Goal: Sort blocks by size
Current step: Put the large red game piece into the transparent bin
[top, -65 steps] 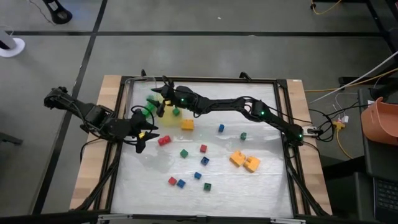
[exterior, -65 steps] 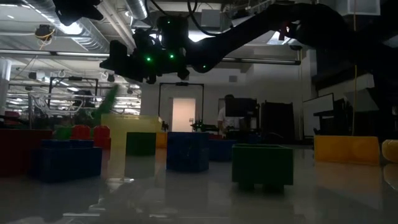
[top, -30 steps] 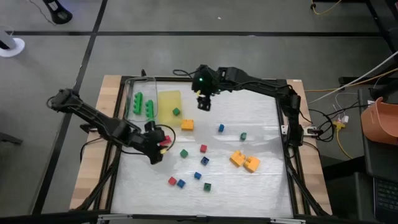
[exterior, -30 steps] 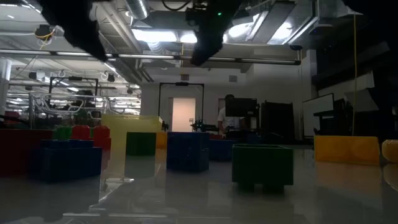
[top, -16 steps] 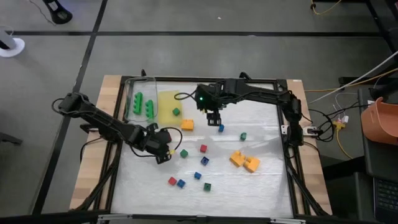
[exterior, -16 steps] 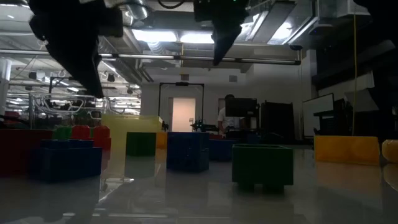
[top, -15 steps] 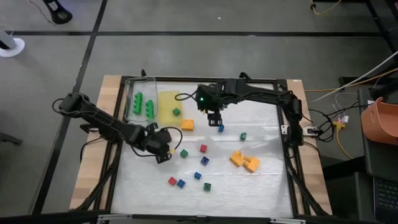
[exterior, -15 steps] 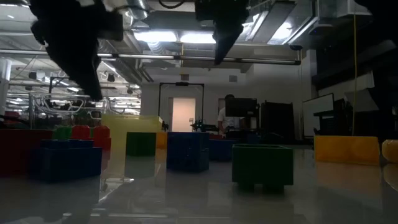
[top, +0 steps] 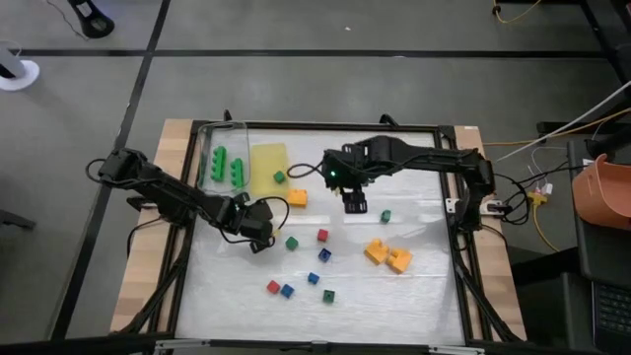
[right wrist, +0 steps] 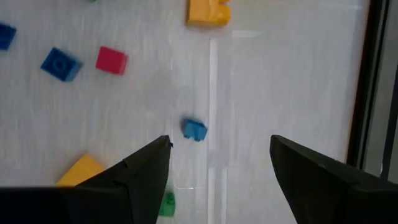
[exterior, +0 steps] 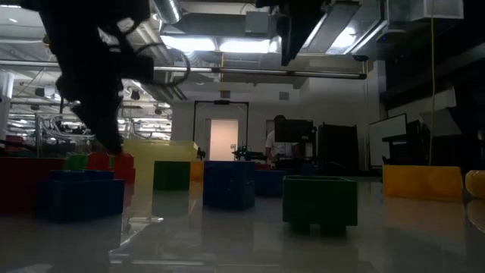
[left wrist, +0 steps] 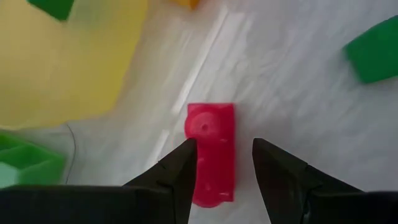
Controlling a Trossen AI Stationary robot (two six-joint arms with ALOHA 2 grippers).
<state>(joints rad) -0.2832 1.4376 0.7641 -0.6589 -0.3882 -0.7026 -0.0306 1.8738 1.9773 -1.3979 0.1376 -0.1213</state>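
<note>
Left claw (left wrist: pixel 224 163), spread, straddles a red two-stud brick (left wrist: pixel 211 151) at the worktop's (top: pixel 414 286) 9 o'clock; right claw (right wrist: pixel 219 163), spread, hovers over a blue cube (right wrist: pixel 194 129) near centre.

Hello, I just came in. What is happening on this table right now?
Two robot arms are sorting toy blocks by size. The left pincer is open above a long red brick lying on the white table, ready to grasp it. The right pincer is open over a small blue cube. Two long green bricks already lie in the clear container. A small green cube sits on the yellow tray; other blocks are scattered.
</note>
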